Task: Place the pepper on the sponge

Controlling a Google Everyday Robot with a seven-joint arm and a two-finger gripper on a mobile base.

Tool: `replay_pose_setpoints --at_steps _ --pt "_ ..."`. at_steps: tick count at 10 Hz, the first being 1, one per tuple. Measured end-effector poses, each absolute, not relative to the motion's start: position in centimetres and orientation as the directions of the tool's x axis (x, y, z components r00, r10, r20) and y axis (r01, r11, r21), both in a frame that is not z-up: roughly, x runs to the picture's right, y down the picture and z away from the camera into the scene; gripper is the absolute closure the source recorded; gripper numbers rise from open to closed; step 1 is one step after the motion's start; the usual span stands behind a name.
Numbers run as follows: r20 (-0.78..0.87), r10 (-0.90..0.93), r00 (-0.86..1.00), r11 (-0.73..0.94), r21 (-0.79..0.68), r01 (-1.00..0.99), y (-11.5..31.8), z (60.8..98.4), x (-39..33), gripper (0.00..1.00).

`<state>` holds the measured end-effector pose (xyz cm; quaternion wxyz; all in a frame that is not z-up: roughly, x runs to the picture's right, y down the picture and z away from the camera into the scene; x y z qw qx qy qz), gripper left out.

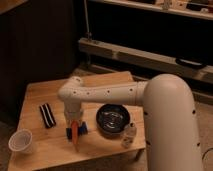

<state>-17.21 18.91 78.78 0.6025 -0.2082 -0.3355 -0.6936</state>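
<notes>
The gripper (pixel 74 121) is positioned directly above the blue sponge (pixel 83 129). It clasps the orange pepper (pixel 75 136). The pepper overlaps the sponge, with its tip past the near edge. Centre it and release low.

White, glossy arm (pixel 167 115): fat rounded shoulder, slimmer tube dotted with small dark holes; pincer (pixel 74 121) at nine o'clock from that shoulder.
</notes>
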Motion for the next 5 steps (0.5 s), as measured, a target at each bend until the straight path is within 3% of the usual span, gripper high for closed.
replay_pose_setpoints --at_steps 3,5 --pt "0.695 -0.693 -0.192 -0.057 0.213 0.975 19.39 79.15 -17.66 0.59" --pt "0.695 -0.693 -0.193 -0.062 0.209 0.976 19.55 79.22 -17.87 0.42"
